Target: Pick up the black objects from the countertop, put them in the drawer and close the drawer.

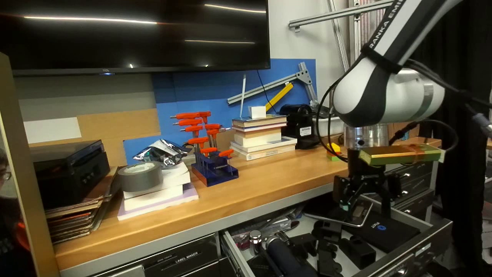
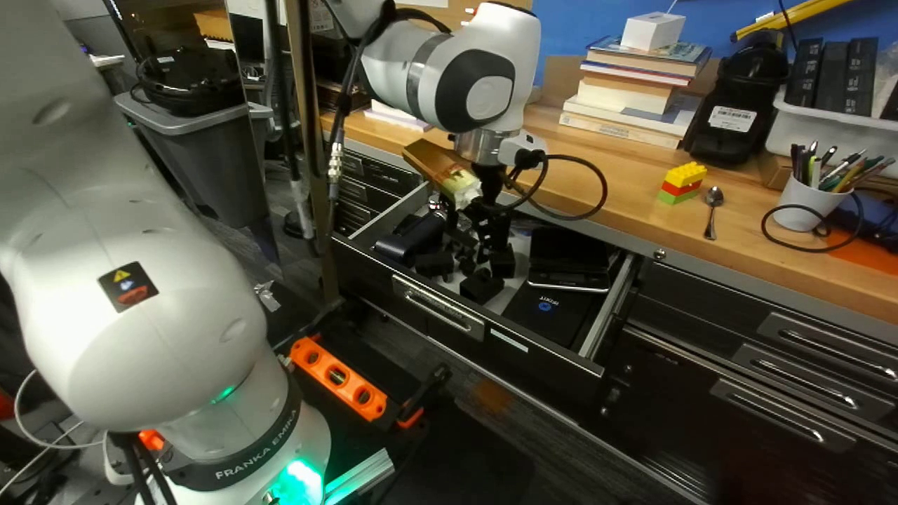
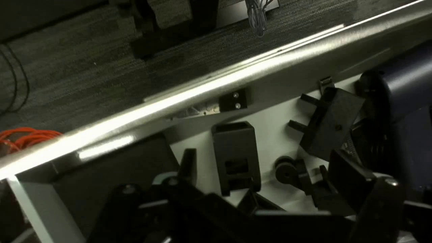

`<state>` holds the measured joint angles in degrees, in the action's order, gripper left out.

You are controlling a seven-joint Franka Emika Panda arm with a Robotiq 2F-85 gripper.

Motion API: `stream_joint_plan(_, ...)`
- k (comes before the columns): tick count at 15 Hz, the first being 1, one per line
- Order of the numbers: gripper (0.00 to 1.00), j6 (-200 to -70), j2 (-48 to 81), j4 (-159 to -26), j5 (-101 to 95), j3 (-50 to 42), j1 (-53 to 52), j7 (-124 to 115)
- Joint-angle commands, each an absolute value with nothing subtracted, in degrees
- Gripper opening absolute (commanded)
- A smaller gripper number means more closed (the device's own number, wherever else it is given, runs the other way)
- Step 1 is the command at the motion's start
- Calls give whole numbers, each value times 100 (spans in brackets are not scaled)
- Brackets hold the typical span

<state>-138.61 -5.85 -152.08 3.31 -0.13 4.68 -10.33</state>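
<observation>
- Your end effector (image 1: 365, 207) points down over the drawer (image 2: 554, 368), jaws spread wide, with nothing gripped; whether either tip touches anything, you cannot tell.
- Below the gap between the jaws, in the wrist view, you have a block (image 3: 237, 145) on the drawer's pale floor; a pegged part (image 3: 332, 123) and a small round-ended part (image 3: 287, 172) lie to its right in that view.
- These belong to the black objects (image 1: 326, 254), bunched around the middle of the drawer, some close together; by the look of it, you have the putting-in done for every one that shows.
- Also in the drawer are a dark cylinder (image 1: 286, 256), a flat box (image 2: 554, 319) and what looks like a scale (image 1: 361, 213); you can take these as its usual contents, though that is a guess.
- The drawer stands pulled well out, so closing it is left for you. You probably need to lift clear first, or the end effector may catch on the front.
- On the surface (image 1: 265, 181) you see a tool rack (image 1: 215, 173), books (image 1: 261, 136), toy bricks (image 2: 680, 184) and a spoon (image 2: 712, 203). The black case (image 2: 740, 105) there seems too big to count. The arm (image 1: 407, 92) hides part of the surface in both exterior views, so check for a leftover before you push.
</observation>
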Motion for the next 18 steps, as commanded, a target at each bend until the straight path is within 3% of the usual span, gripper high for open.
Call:
stream_joint_plan(1,100,-13897,-1517,-16061,326,-61,522,-2085)
stream_joint_plan(18,100,-15229,-280,-15828,850,-38,613,-6585)
